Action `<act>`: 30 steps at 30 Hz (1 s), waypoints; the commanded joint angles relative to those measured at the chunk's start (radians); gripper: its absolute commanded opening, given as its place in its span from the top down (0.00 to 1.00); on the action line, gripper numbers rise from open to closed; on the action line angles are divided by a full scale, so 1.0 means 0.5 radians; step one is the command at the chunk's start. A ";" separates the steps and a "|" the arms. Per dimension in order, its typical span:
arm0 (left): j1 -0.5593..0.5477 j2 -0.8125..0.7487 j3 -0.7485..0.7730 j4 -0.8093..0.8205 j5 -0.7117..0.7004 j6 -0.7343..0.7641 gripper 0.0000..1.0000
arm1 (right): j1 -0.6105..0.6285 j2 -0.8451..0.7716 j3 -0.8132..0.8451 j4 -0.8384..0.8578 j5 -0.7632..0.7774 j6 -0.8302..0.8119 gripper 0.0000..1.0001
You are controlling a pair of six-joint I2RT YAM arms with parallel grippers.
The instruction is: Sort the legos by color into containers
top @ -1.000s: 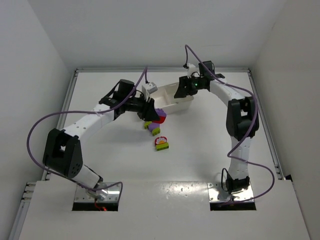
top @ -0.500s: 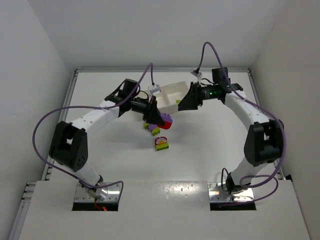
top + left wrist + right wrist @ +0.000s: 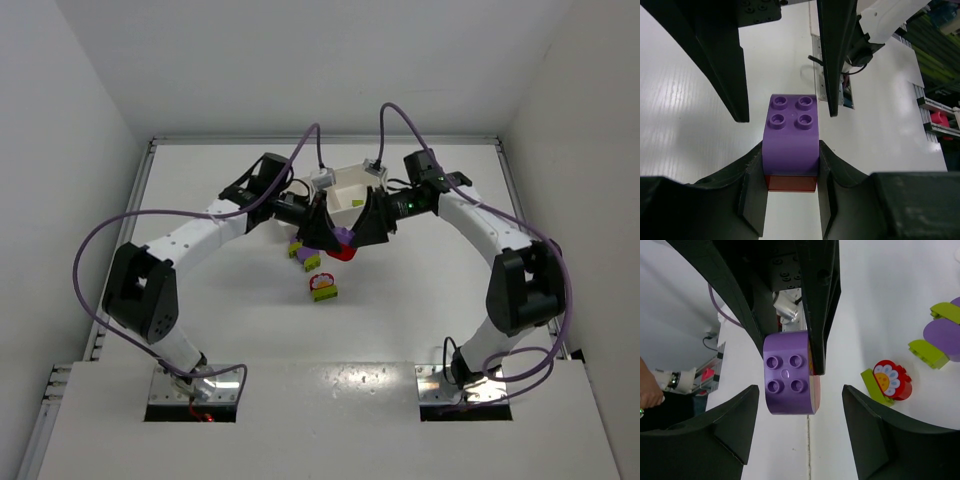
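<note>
My left pincer (image 3: 791, 167) is pinching a purple brick (image 3: 791, 132) by its two flat sides. A red brick (image 3: 791, 183) is stuck under it, on the side away from my wrist camera. The knobs of the purple brick point toward that camera. My right pincer (image 3: 800, 390) is spread wide, with one finger on each side of the same purple brick, and neither finger touches it. So the brick is up in the air, right between my two pincers. The white tray (image 3: 350, 172) sits just behind them.

I think this brick is light and hard, so it will not bend or break. Its sides are smooth, so it could slip if I squeeze too softly. The two bricks are snapped together and are different colours, so I guess I must pull them apart. My right pincer should take the purple one on its flat sides, near the knob end.

Some lime green bricks (image 3: 927, 352) and a red flower piece (image 3: 892, 380) lie on the table (image 3: 430, 300), off to one side of my right pincer
</note>
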 commanded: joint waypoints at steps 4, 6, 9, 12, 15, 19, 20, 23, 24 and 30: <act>-0.049 0.026 0.100 0.052 0.046 0.035 0.92 | 0.073 -0.070 0.119 -0.135 0.012 -0.252 0.35; -0.049 0.026 0.100 0.052 0.046 0.035 0.92 | 0.073 -0.070 0.119 -0.135 0.012 -0.252 0.43; -0.049 0.044 0.100 0.052 0.046 0.035 0.92 | 0.091 -0.070 0.140 -0.116 0.012 -0.252 0.44; -0.049 0.044 0.060 0.052 0.046 0.035 0.92 | 0.091 -0.034 0.183 -0.095 0.012 -0.252 0.59; -0.049 0.044 0.039 0.052 0.046 0.053 0.92 | 0.091 -0.015 0.183 -0.074 0.012 -0.231 0.83; -0.049 0.020 -0.069 0.034 0.006 0.093 0.92 | 0.052 -0.015 0.202 -0.003 0.012 -0.139 0.98; -0.049 -0.004 -0.099 0.034 0.006 0.093 0.92 | 0.052 -0.015 0.202 0.085 -0.009 -0.090 0.99; -0.049 -0.087 -0.240 0.009 -0.050 0.112 0.92 | -0.031 0.003 0.202 0.330 -0.028 0.149 1.00; -0.049 -0.112 -0.277 0.009 -0.074 0.139 0.92 | -0.053 0.003 0.220 0.405 -0.028 0.223 1.00; 0.000 -0.314 -0.520 -0.037 -0.218 0.179 0.93 | -0.139 0.199 0.379 0.797 0.033 0.656 1.00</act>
